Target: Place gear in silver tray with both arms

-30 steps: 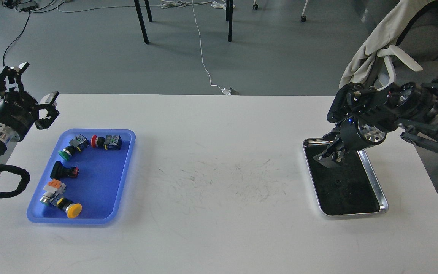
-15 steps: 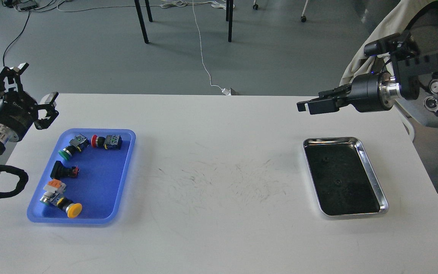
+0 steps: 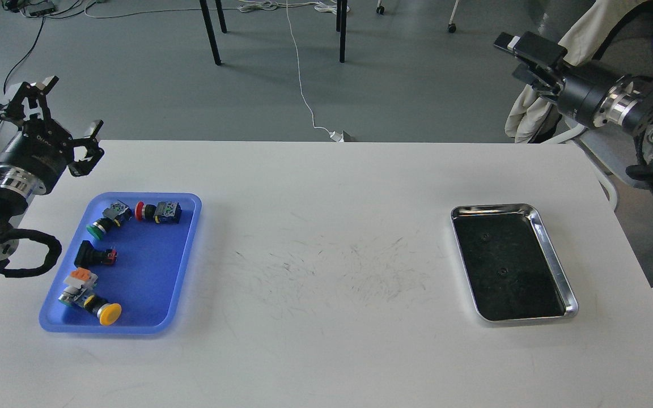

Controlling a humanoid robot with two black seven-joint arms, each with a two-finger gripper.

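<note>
- Head view: silver tray (image 3: pixel 553 263) is lying at the table's right side, long axis running near to far, holding nothing discernible.
- Right gripper (image 3: pixel 522 51) is hovering higher, above and beyond the tray; finger spread indeterminable.
- Left gripper (image 3: pixel 60 116) is gaping wide just beyond the blue tray (image 3: pixel 185 249) of push-button parts (image 3: pixel 159 211).

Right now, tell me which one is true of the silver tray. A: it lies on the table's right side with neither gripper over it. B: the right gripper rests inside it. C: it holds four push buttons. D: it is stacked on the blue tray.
A: the silver tray lies on the table's right side, while the right gripper is raised beyond the table's far edge and the left gripper hangs at the far left.
</note>
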